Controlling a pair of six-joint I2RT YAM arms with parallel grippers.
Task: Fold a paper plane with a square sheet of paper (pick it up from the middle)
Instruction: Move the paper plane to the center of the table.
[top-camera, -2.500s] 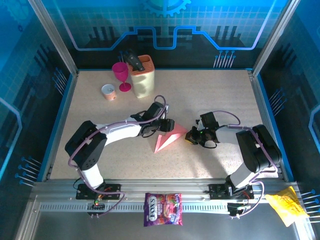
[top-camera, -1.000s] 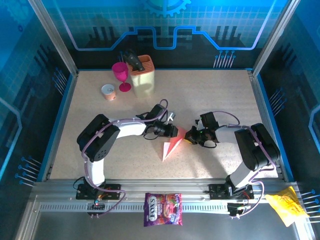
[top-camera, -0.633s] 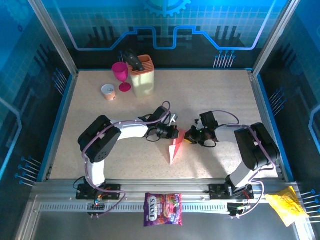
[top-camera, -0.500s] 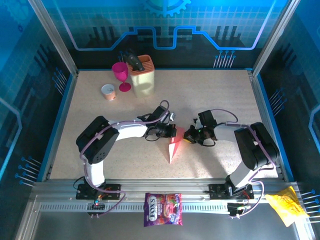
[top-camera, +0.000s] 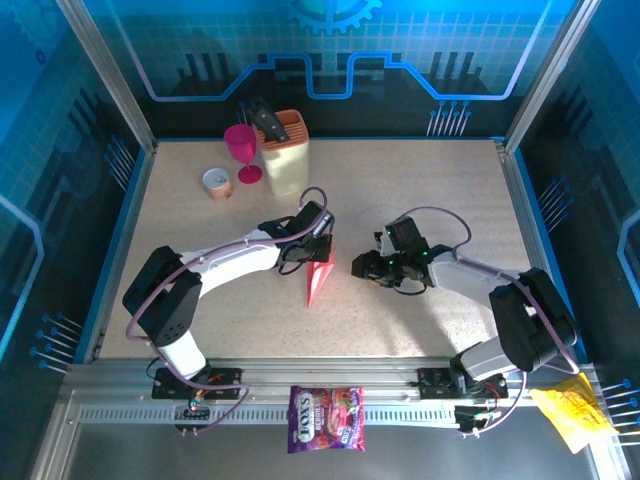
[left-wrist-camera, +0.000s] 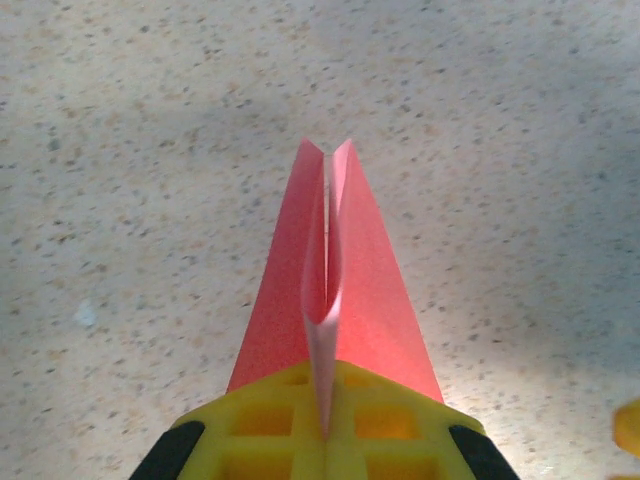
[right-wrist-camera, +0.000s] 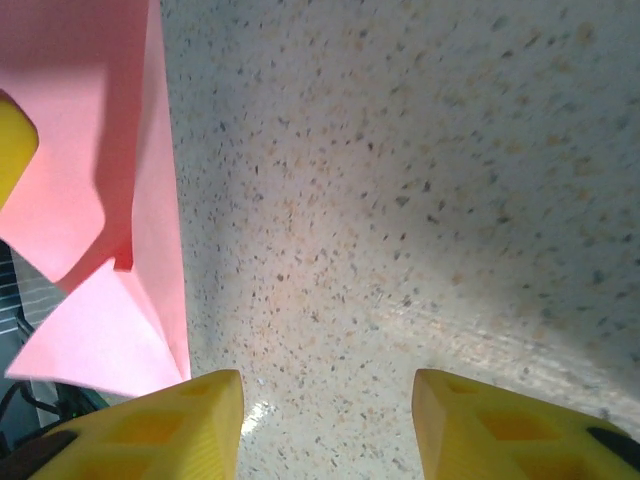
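Note:
The pink-red square sheet of paper is folded into a slim pointed paper plane (top-camera: 317, 281) near the table's middle, its tip pointing toward the near edge. My left gripper (top-camera: 319, 253) is shut on its rear end. In the left wrist view the yellow jaws of this gripper (left-wrist-camera: 325, 425) pinch the centre ridge, and the paper plane's (left-wrist-camera: 360, 290) two wings spread away over the table. My right gripper (top-camera: 361, 268) stands open just right of it, apart from the paper. In the right wrist view that gripper (right-wrist-camera: 325, 410) has bare table between its fingers, with the paper plane (right-wrist-camera: 100, 150) at the left edge.
A beige knife block (top-camera: 285, 158), a magenta goblet (top-camera: 241, 150) and a small cup (top-camera: 217, 183) stand at the back left. A purple candy bag (top-camera: 326, 418) and a yellow wrapper (top-camera: 574, 410) lie on the metal rail in front of the table.
The right gripper has opened and let go of the paper. The left gripper has shut on the paper and carried it a little to the left.

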